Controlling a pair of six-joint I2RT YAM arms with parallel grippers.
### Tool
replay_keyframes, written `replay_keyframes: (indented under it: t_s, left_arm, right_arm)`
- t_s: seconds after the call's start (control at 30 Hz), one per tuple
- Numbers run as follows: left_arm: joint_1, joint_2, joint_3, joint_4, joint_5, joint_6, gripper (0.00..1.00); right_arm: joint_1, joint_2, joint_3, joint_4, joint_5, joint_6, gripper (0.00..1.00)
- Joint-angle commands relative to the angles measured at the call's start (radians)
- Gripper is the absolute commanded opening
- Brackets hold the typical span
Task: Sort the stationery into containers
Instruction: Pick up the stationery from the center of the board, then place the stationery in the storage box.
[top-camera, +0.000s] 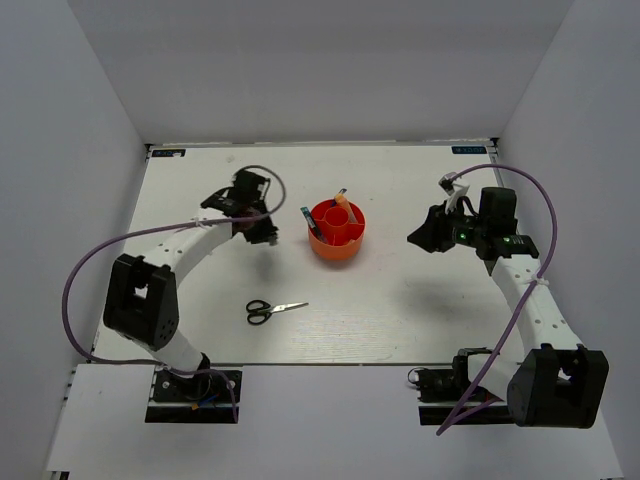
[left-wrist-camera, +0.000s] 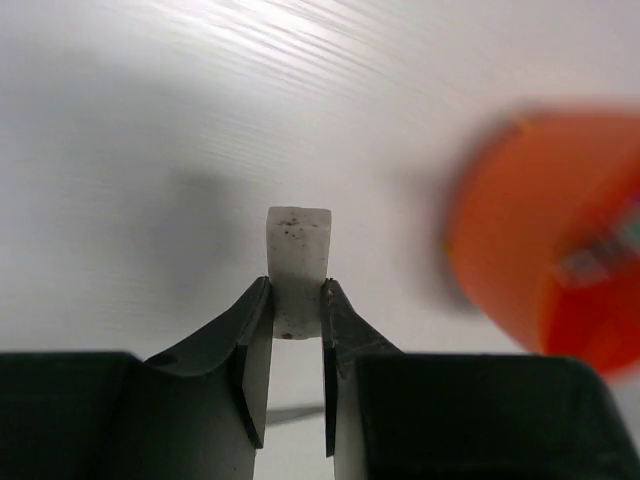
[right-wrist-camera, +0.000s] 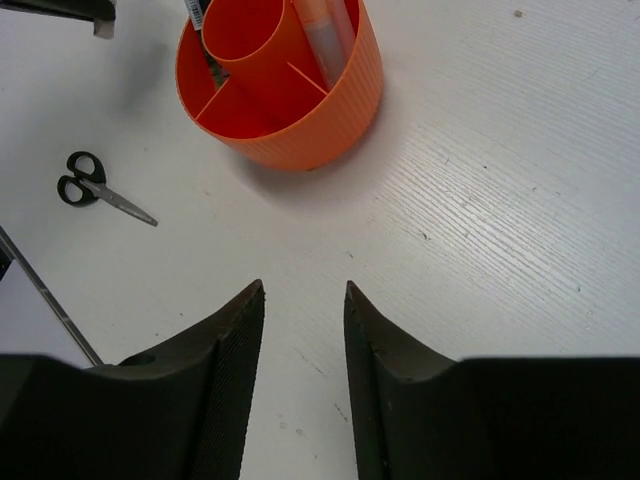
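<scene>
The orange-red organizer cup (top-camera: 337, 231) stands mid-table and holds a pen and the peach-orange highlighter (right-wrist-camera: 322, 30); it shows blurred in the left wrist view (left-wrist-camera: 545, 230) and sharp in the right wrist view (right-wrist-camera: 290, 90). My left gripper (left-wrist-camera: 297, 290) is shut on a white eraser (left-wrist-camera: 298, 255), held above the table left of the cup. In the top view that gripper (top-camera: 262, 232) hides most of the eraser. My right gripper (right-wrist-camera: 303, 290) is open and empty, right of the cup (top-camera: 425, 238). Black-handled scissors (top-camera: 273, 310) lie on the table near the front, also seen in the right wrist view (right-wrist-camera: 95, 187).
White walls close the table (top-camera: 400, 320) on the left, right and back. Both arms' cables arc above the table sides. The arm bases sit at the near edge.
</scene>
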Motion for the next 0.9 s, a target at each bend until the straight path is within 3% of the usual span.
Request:
replay_keyframes:
  t_s: [0.0, 0.03, 0.1, 0.23, 0.4, 0.57, 0.87]
  left_arm:
    - [-0.147, -0.083, 0.08, 0.072, 0.04, 0.316, 0.0]
    - [-0.228, -0.08, 0.102, 0.066, 0.049, 0.358, 0.0]
    - [-0.285, -0.048, 0.193, 0.029, 0.069, 0.498, 0.0]
    - [-0.357, 0.039, 0.35, -0.033, 0.27, 0.668, 0.0]
    - [-0.466, 0.131, 0.508, -0.036, 0.278, 0.875, 0.0]
    - [-0.504, 0.281, 0.704, -0.163, 0.242, 0.935, 0.0]
    - [-0.552, 0.296, 0.59, -0.082, 0.064, 0.929, 0.0]
  right_arm:
    - [-0.014, -0.009, -0.011, 0.029, -0.016, 0.001, 0.38]
    - [-0.011, -0.009, -0.011, 0.029, -0.015, 0.003, 0.35]
    - [-0.013, -0.011, -0.014, 0.029, -0.018, 0.004, 0.33]
    - [-0.042, -0.018, -0.018, 0.037, -0.019, 0.016, 0.31]
    - [-0.057, -0.025, -0.021, 0.04, -0.024, 0.018, 0.3]
    - [-0.071, -0.025, -0.023, 0.037, -0.028, 0.023, 0.3]
    - [-0.082, -0.025, -0.024, 0.04, -0.045, 0.024, 0.3]
